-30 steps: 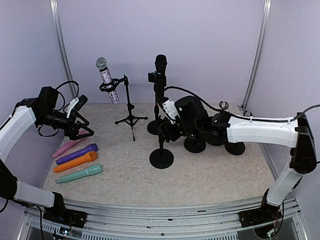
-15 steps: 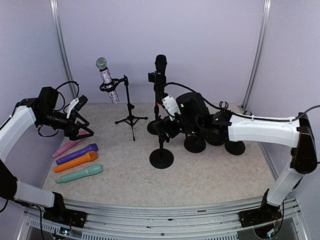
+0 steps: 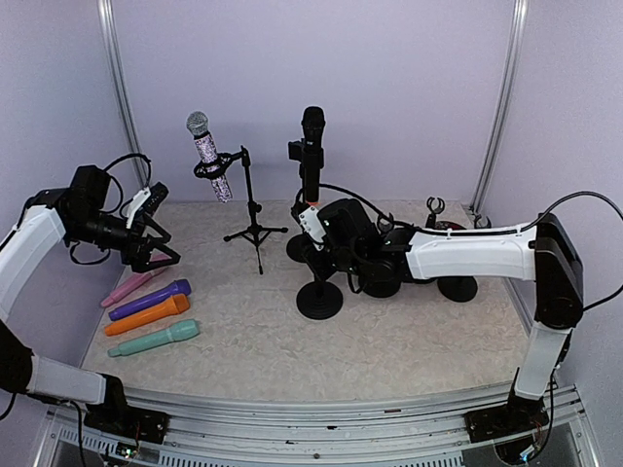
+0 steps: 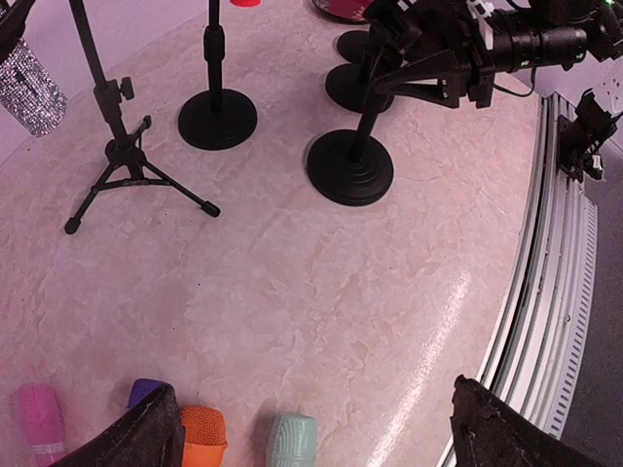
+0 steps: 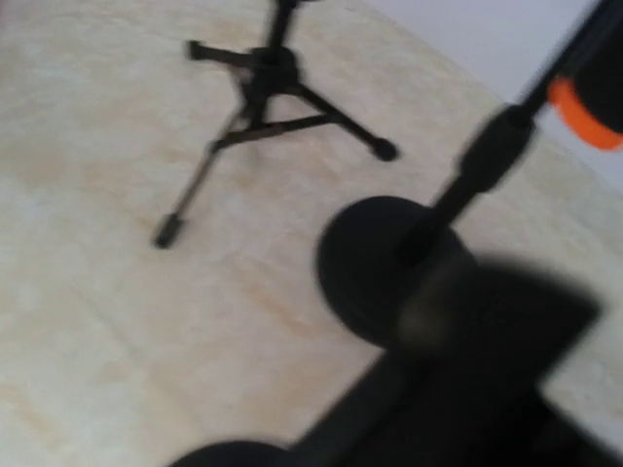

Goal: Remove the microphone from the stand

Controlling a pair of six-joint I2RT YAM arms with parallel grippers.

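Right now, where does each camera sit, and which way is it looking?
Top external: above and behind the arms, facing the back wall across the table; both arms show, with left pincer and right pincer.
Left wrist: on the left arm, looking down at the table; its own fingertips at the bottom corners.
Right wrist: low, blurred, facing the stands; its own dark fingers at the bottom.
Shared: all three see the tripod stand.

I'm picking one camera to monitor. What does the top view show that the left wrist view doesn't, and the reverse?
Only the top view: the black microphone upright, and the sparkly microphone's head. Only the left wrist view: nothing new I can tell, just a closer look. Both: the tripod stand, the round base and the coloured microphones.
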